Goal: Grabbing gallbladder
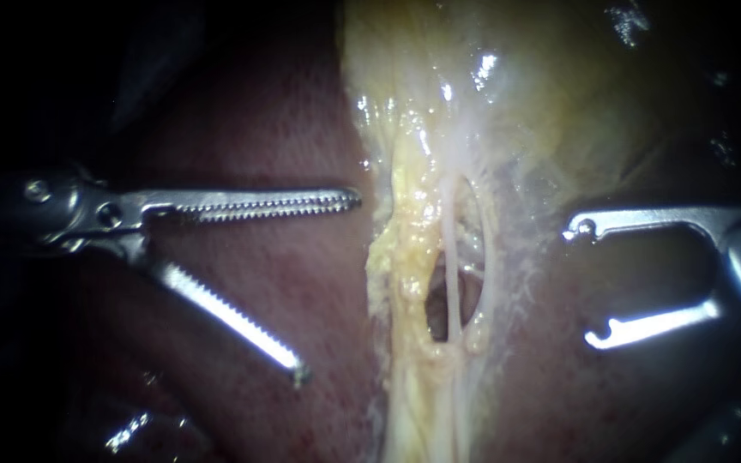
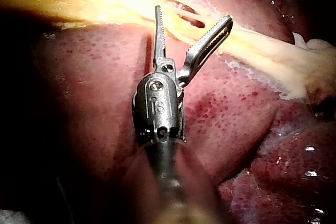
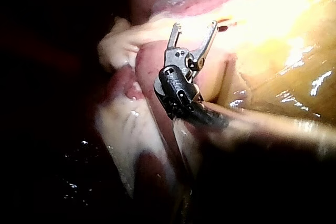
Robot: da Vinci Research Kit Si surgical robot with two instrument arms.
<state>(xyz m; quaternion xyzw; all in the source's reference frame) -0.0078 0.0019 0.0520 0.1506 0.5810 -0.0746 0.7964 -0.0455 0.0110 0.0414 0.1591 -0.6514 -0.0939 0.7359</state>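
Observation:
The gallbladder (image 1: 551,86) is the pale yellow glistening tissue at the top of the endoscope view. It narrows downward into a yellowish band with two thin white tubes (image 1: 451,257) crossing a small dark window. My left instrument (image 1: 328,285) has serrated jaws, open wide over the dark red liver (image 1: 276,283), left of the band and touching nothing. My right instrument (image 1: 581,285) has slim hooked jaws, open, right of the band and apart from it. In the left wrist view the left instrument (image 2: 193,15) is open just short of the yellow band (image 2: 262,45). The right instrument (image 3: 195,24) gapes before yellow tissue (image 3: 294,40).
Liver lobes (image 2: 247,114) surround the band on both sides. Pale fatty tissue (image 3: 113,45) lies beside the right instrument. The far left and right edges of the endoscope view are dark.

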